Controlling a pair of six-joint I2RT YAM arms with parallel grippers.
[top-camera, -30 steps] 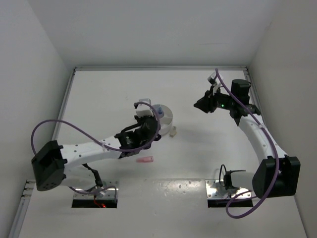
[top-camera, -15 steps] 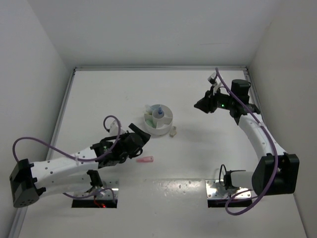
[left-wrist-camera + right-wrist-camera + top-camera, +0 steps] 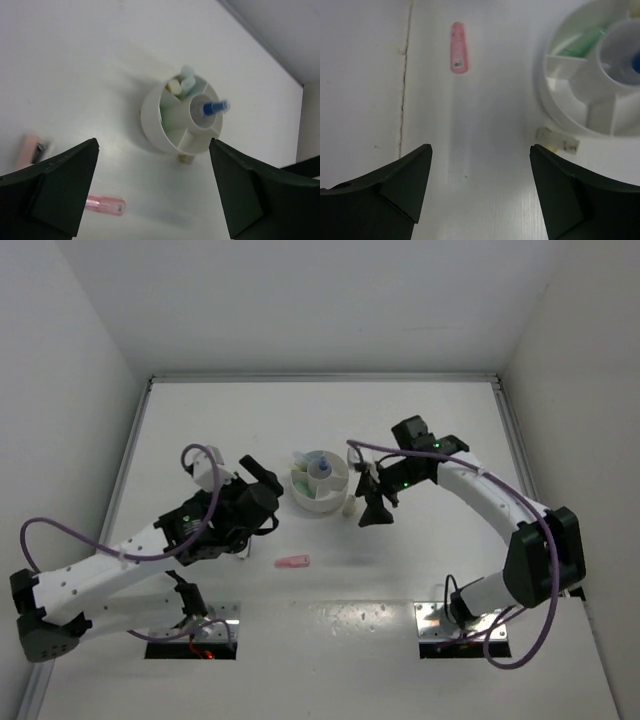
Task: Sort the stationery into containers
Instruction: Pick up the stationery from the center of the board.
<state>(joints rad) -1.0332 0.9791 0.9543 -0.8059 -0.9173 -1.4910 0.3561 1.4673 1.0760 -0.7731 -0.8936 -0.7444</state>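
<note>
The round white container [image 3: 306, 492] with its radial dividers stands mid-table. A blue marker [image 3: 214, 106] stands in its centre cup. Pale yellow and light blue pieces [image 3: 176, 85] and a green piece [image 3: 580, 42] lie in the compartments. A beige piece [image 3: 349, 506] lies on the table against the tub's near right side. A pink piece [image 3: 293, 562] lies nearer the front, and another pink piece [image 3: 30, 150] shows only in the left wrist view. My left gripper [image 3: 272, 498] is open and empty, left of the tub. My right gripper [image 3: 368, 496] is open and empty, right of the beige piece [image 3: 557, 140].
White walls close the table on the left, back and right. Both arm bases [image 3: 190, 625] sit on metal plates at the near edge. A purple cable [image 3: 60, 530] loops off the left arm. A thin seam [image 3: 404, 90] runs across the table top.
My left gripper has drawn back from over the tub to its left and opened. My right arm has swung in from the far right to beside the tub, and its jaws have opened.
</note>
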